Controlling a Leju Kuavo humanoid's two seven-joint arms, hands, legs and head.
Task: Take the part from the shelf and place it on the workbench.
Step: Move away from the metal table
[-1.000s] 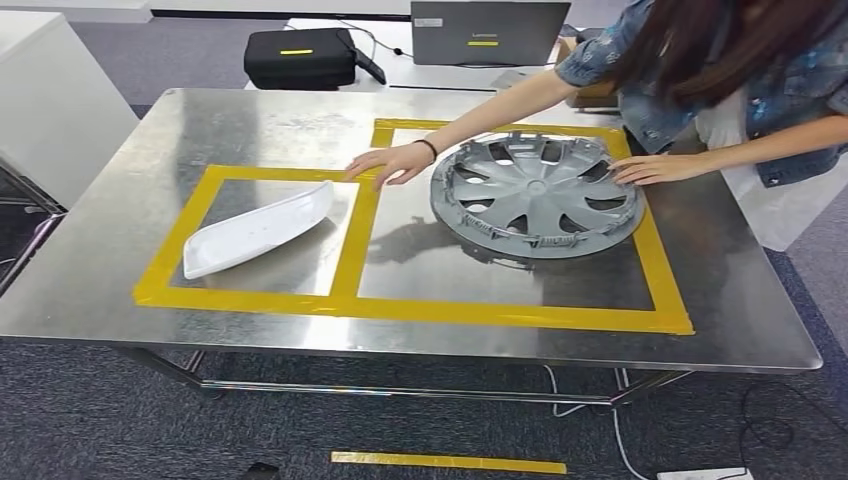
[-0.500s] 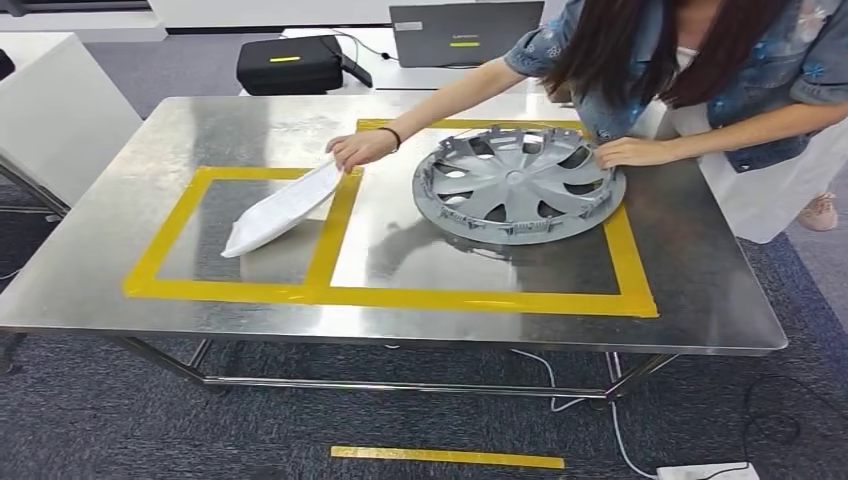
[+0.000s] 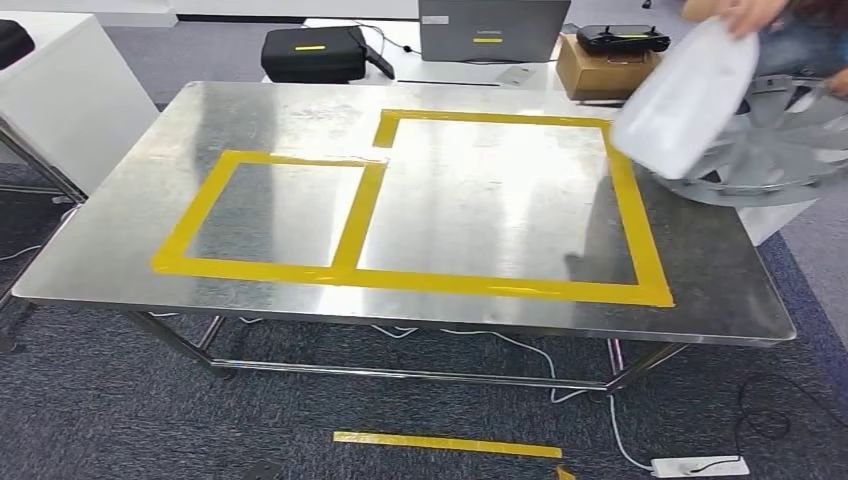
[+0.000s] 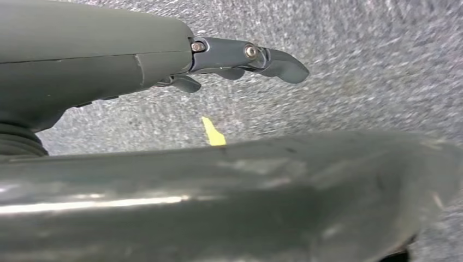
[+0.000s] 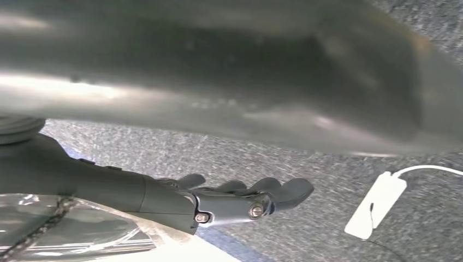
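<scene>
We are hanging both arms, left robot hand (image 4: 240,57) and right robot hand (image 5: 240,199) empty, fingers loosely apart; person (image 3: 770,15) is clearing bench (image 3: 120,240), so we are waiting, then turning shelfward.

We look down on a steel workbench (image 3: 140,220) standing on grey carpet (image 3: 120,420). Yellow tape (image 3: 352,215) marks two adjoining rectangles on its top, a smaller one at left and a larger one at right, bare reflective metal inside both. A strip of yellow tape (image 3: 446,445) lies on the carpet in front of the bench, a white power strip (image 3: 698,466) near its right legs, with cables (image 3: 470,340) trailing beneath.
</scene>
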